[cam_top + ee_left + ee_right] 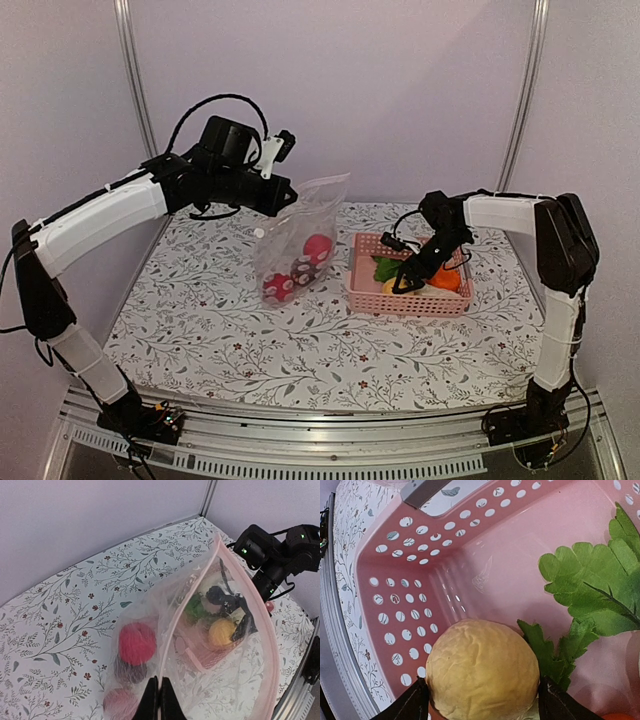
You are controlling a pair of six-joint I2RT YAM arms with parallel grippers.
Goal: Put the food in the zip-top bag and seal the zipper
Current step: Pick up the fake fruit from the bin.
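My left gripper (pixel 285 195) (pixel 159 690) is shut on the whitish-pink zipper (pixel 175 625) of the clear zip-top bag (pixel 300 235) (pixel 225 680) and holds it up with its mouth open. Inside the bag lie a red ball (pixel 318 247) (pixel 136 642), a dark maroon piece (pixel 302 268) (pixel 129 670) and a second red ball (pixel 278 287). My right gripper (pixel 405 283) (pixel 482 700) is down in the pink basket (pixel 405 303) (pixel 400 580). It is part open around a yellow ball (pixel 482 672), with one finger (pixel 407 705) on each side. A green leafy piece (pixel 590 585) lies beside it.
An orange piece (pixel 446 279) sits at the basket's right end. The basket stands right of the bag on the flower-patterned table (pixel 220 330). The rear wall and two metal posts (pixel 135 90) close the back.
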